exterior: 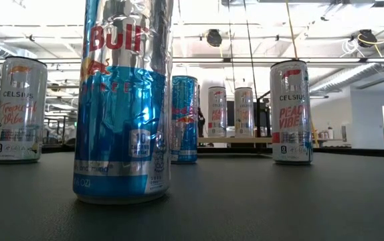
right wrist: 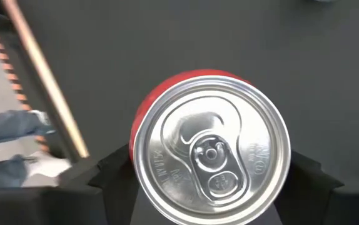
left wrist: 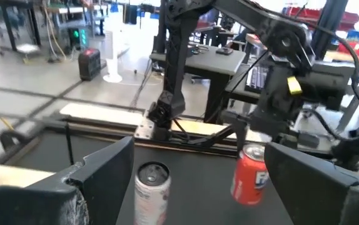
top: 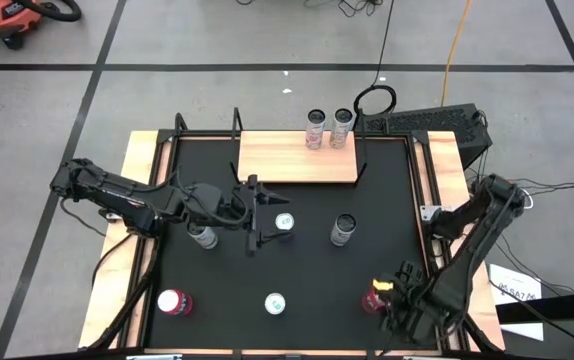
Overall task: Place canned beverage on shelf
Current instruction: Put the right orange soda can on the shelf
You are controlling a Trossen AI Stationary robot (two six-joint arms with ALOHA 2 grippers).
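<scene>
Nearest, along the front of the mat [top: 217, 270], stand three cans. A pale-topped red can [top: 174, 302] is at the left and a blue can [top: 274, 303] in the middle, the one that looms large in the low view. Another red can [top: 375, 296] is at the right front corner, well apart from the shelf.

The right gripper [top: 385, 297] sits around this red can from above, and the right wrist view looks straight down on the can's silver lid. Whether the claw presses the can or stands loose around it I cannot tell, since the lid hides the contact. Seen from the left wrist, the red can leans a little under that gripper.

Further back, mid-mat, the left arm reaches in from the left. The left gripper [top: 257, 214] has its claw spread wide and holds nothing. A second blue can [top: 285, 221] stands just off its tips. A Tropical Vibe can [exterior: 19, 110] stands beside the arm on the left, and a Peach Vibe can [top: 343, 229] stands to the right, near the second blue can but apart from it.

Farthest, the shelf [top: 287, 158] lies at the mat's back edge, a light-wood board with black brackets. Two cans [top: 328, 127] stand upright side by side at its far right corner, close together.
</scene>
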